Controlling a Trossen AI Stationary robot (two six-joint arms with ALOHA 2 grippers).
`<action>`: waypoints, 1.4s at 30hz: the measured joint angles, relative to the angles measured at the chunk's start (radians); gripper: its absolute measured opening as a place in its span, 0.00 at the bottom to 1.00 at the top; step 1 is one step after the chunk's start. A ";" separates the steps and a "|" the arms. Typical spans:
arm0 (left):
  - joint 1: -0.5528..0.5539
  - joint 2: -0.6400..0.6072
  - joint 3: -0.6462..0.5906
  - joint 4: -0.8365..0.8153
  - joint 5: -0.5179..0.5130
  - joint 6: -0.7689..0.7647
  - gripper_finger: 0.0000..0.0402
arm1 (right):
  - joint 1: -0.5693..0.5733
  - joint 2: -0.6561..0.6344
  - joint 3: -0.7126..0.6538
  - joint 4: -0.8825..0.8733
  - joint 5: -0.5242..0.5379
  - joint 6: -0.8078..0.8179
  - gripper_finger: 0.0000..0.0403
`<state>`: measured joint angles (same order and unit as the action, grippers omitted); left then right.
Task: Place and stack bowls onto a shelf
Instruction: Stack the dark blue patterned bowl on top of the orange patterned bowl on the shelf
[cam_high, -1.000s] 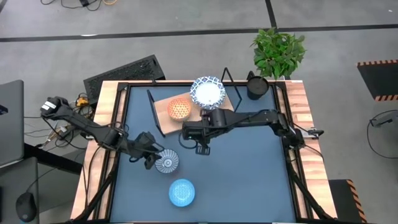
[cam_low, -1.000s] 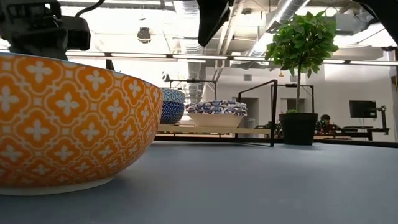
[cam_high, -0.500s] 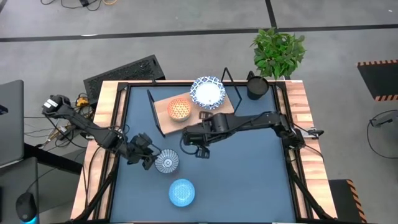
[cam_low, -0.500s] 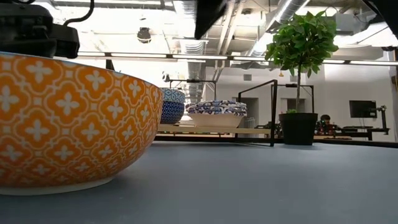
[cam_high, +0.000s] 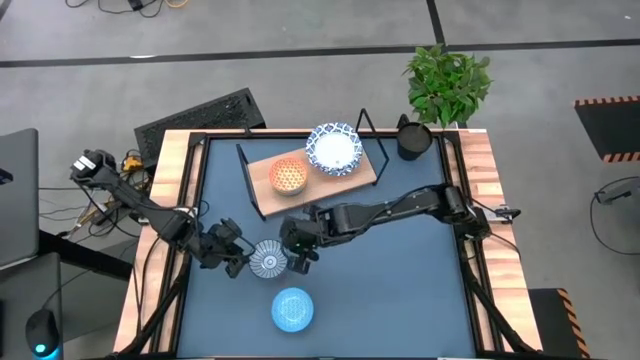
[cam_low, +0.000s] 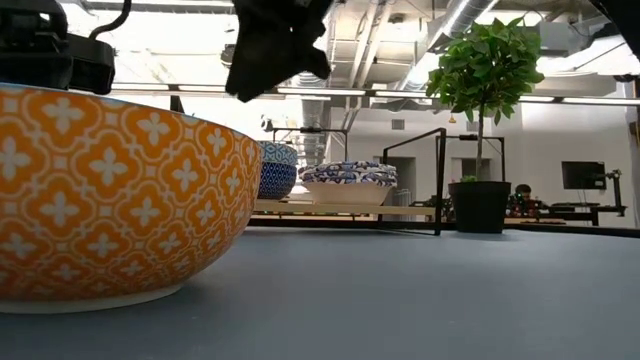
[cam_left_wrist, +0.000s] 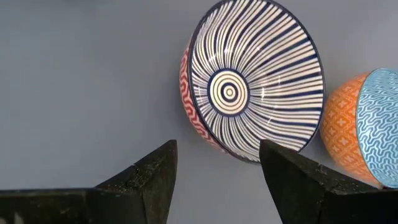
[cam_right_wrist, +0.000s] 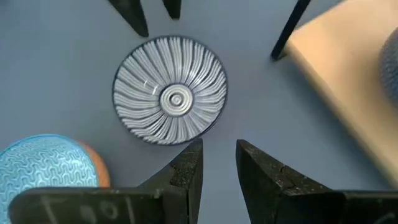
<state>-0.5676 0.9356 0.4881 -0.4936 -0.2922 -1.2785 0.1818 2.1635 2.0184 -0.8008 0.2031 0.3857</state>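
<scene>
Since a second ago my right end effector (cam_high: 300, 252) swung from the light-wood shelf (cam_high: 262, 176) to the blue-striped red-sided bowl (cam_high: 268, 260) on the table; wrist views: both end effectors released, left end effector (cam_left_wrist: 217, 171) opposite; collision risk

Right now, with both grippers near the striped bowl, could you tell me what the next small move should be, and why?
Probably lower the right gripper onto the striped bowl's near rim: its fingers stand apart just short of the bowl, which sits free on the table, off the shelf, while the left gripper waits open opposite.
</scene>
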 joint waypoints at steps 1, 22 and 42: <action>-0.005 0.000 0.000 -0.002 0.000 -0.006 0.53 | 0.000 0.000 -0.015 0.014 -0.001 0.014 0.31; -0.018 0.006 0.000 -0.003 -0.062 -0.013 0.53 | -0.029 0.001 -0.212 0.342 0.002 0.089 0.57; 0.006 0.320 -0.019 0.420 -0.184 0.054 0.53 | -0.035 0.001 -0.216 0.256 0.005 0.086 0.56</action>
<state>-0.5617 1.2553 0.4694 -0.0736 -0.4758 -1.2249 0.1471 2.1643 1.8019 -0.5448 0.2081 0.4713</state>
